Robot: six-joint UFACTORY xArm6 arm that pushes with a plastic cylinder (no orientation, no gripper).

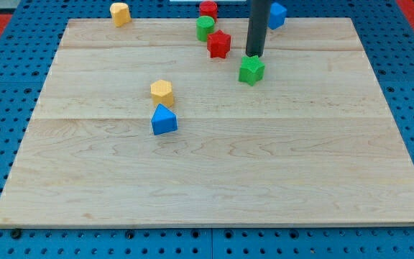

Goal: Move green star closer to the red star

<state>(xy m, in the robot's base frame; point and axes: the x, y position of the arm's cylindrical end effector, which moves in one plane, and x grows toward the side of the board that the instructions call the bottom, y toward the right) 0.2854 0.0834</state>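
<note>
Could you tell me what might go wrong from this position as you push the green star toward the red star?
My tip sits just above the green star in the view, so a push from here would likely drive it toward the view's bottom, away from the red star. Going around, the rod could clip the red star. A hard push toward the view's upper left might also knock the red star into the green cylinder.

Legible text, labels, brands, numbers, signs: none. Bench [214, 165]: plain wood grain, unmarked. Blocks: solid colours, no lettering visible. Surrounding blue perforated surface [6, 108]: no readable markings.
</note>
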